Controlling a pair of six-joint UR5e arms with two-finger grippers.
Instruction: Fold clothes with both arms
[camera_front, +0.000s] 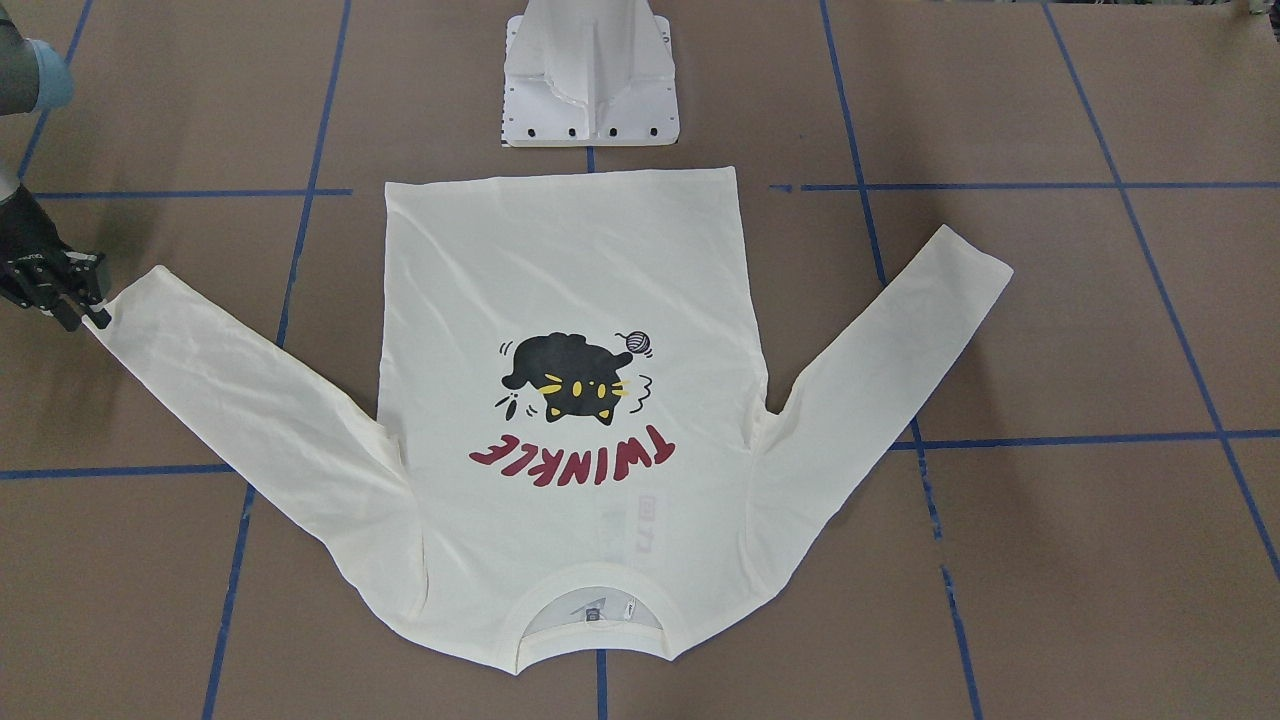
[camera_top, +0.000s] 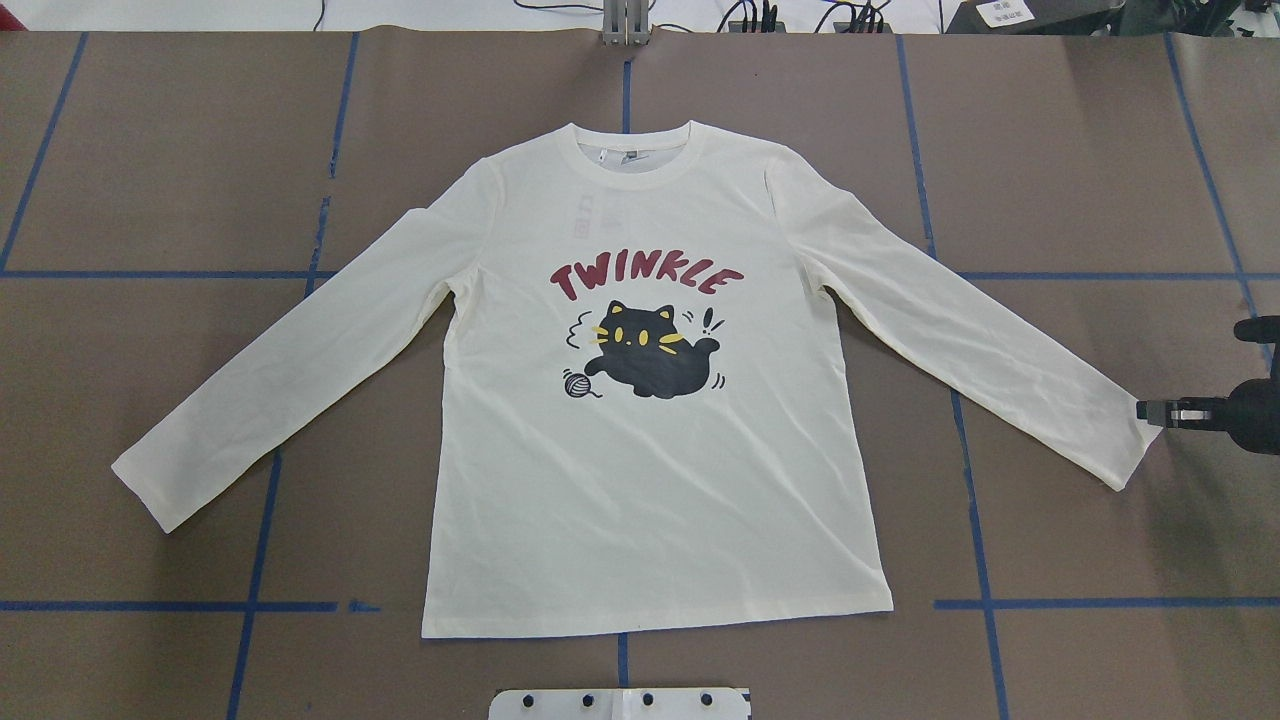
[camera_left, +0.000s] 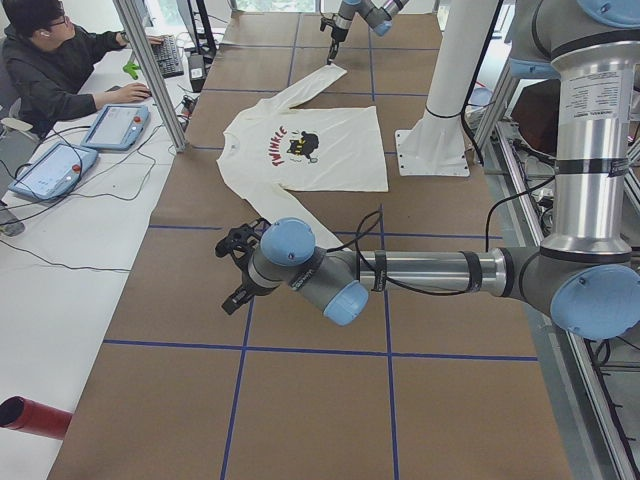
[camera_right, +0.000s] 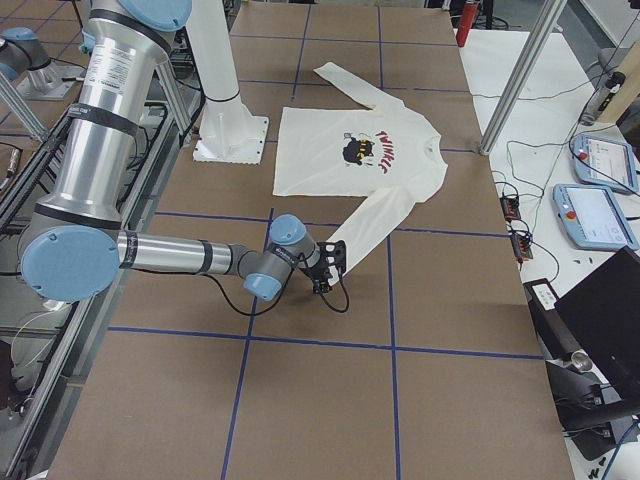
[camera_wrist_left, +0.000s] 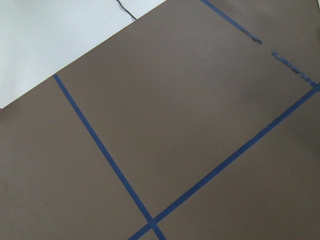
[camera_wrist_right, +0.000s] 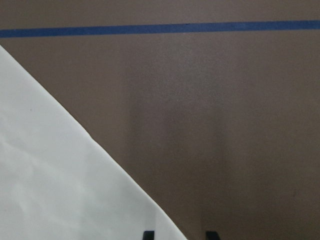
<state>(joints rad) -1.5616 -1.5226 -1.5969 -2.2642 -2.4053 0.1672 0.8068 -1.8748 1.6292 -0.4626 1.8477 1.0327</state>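
The cream long-sleeved shirt (camera_top: 650, 480) lies flat on the brown table, front up, with the black cat print and red "TWINKLE" showing and both sleeves spread out. In the front-facing view the shirt (camera_front: 560, 260) has its collar nearest the camera. My right gripper (camera_top: 1150, 410) sits low at the cuff of the right sleeve (camera_top: 1110, 440). The right wrist view shows that gripper (camera_wrist_right: 179, 234) open, one fingertip (camera_wrist_right: 147, 234) at the sleeve's edge (camera_wrist_right: 50, 190). My left gripper (camera_left: 232, 272) hovers near the other sleeve's end; it is open.
The white pedestal base (camera_front: 590, 90) stands at the hem side of the shirt. Blue tape lines (camera_top: 250, 605) grid the table. A person (camera_left: 60, 60) sits at a side desk with tablets (camera_left: 115, 125).
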